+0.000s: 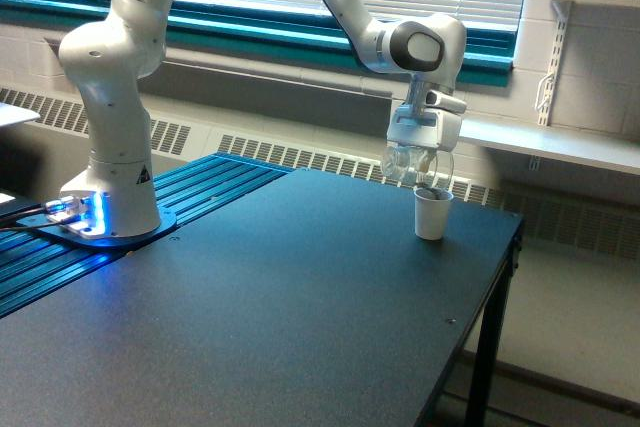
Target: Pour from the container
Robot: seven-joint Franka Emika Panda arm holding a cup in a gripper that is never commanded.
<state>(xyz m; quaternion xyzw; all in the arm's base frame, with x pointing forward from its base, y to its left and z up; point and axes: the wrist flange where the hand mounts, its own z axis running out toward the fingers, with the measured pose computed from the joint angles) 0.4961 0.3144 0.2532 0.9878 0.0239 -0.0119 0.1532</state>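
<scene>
The white robot arm's gripper hangs over the far end of the dark matte table, clamped on a small clear see-through cup that is tilted over. Directly below the gripper, just under the clear cup's lower edge, a white paper cup stands upright on the table with something dark showing at its mouth. Well off to the exterior view's left of the gripper, the arm's white base sits on blue-lit ribbed rails.
</scene>
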